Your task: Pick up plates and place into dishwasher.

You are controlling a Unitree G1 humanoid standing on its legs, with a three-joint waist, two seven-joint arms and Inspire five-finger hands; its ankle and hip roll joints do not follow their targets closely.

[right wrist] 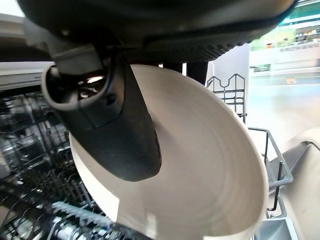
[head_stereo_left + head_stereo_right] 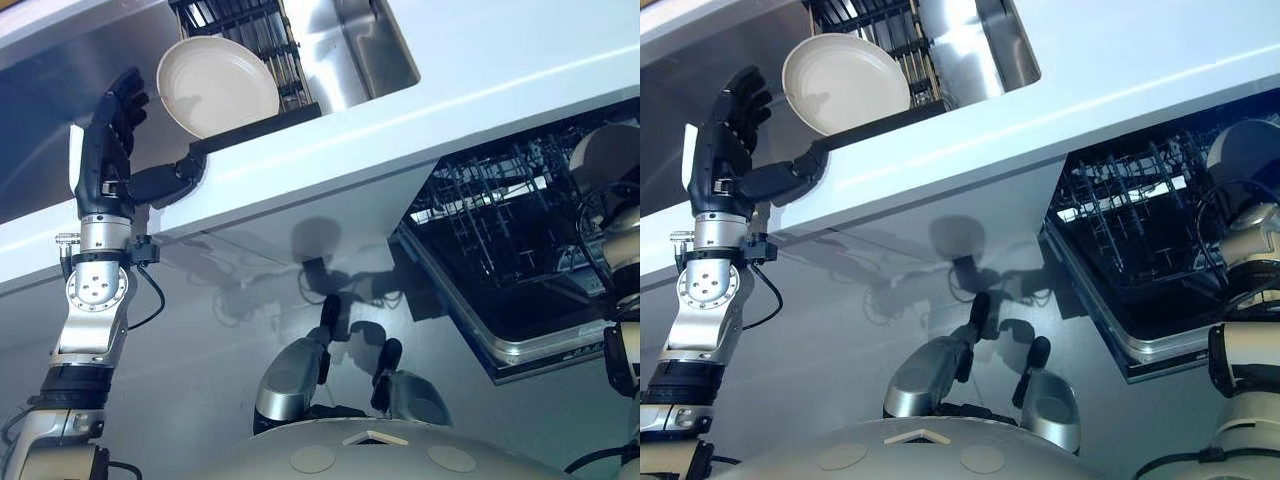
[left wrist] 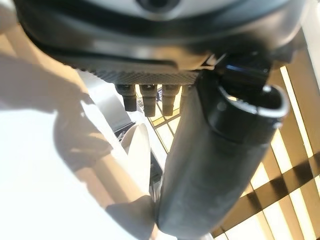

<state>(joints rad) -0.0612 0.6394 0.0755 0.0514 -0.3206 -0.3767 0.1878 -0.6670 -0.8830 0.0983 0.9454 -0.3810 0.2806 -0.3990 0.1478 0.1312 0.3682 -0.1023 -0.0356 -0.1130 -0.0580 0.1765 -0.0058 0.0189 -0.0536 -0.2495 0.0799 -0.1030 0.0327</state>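
Left arm is raised straight up from lower left, wrist vertical, left hand [image 2: 108,150] at the front edge of the desk [image 2: 480,90]. Fingers [image 2: 125,105] point up and stand straight, released, thumb [image 2: 175,180] stuck out sideways along the desk lip under the rack. Not gripping anything; the hand sits just beside plate 1 [image 2: 215,88], and I can't tell if a fingertip touches its rim.

Plate 1 is cream, leaning on edge in the black drying rack [image 2: 255,40] inside the steel sink [image 2: 350,45]. The left wrist view shows that plate edge-on past the fingertips (thumb bulk takes most of the frame).

Right arm comes in from the right edge, right hand [image 1: 110,130] over the open dishwasher [image 2: 500,250]. Plate 2 [image 1: 200,165] is in that hand: thumb lies across its inner face, rim runs up into the palm, so it is pinched and held. The other fingers are hidden behind the plate. Plate 2 is tilted, above the dishwasher's wire rack [image 1: 35,165], not set into the tines. In the head views it shows as a pale disc at the far right, over the dishwasher's back corner.

Count: 2 plates (1 in the drying rack, 1 in the right hand), 1 drying rack, 1 sink, 1 dishwasher with door down and basket visible.
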